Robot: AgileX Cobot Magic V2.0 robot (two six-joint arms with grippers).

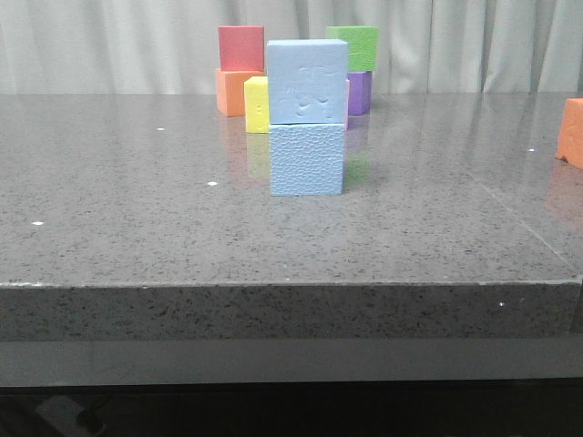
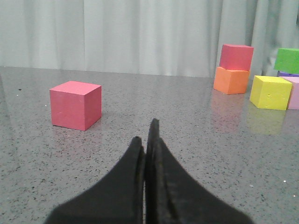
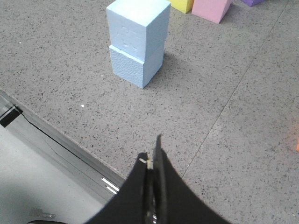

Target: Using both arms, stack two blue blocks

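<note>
Front view shows our upper blue block (image 1: 308,82) sitting squarely on the lower blue block (image 1: 308,159) at table centre. Both claws are pinched closed and empty: from our right gripper (image 3: 153,161) the stack lies at twelve o'clock, well apart. Our left gripper (image 2: 148,140) faces other cubes, so we judge the right arm nearer.

Left gripper (image 2: 148,140) matte black, two broad claw-like fingers tapering to points, right gripper (image 3: 153,156) equally black, a pale fleck at one fingertip
</note>
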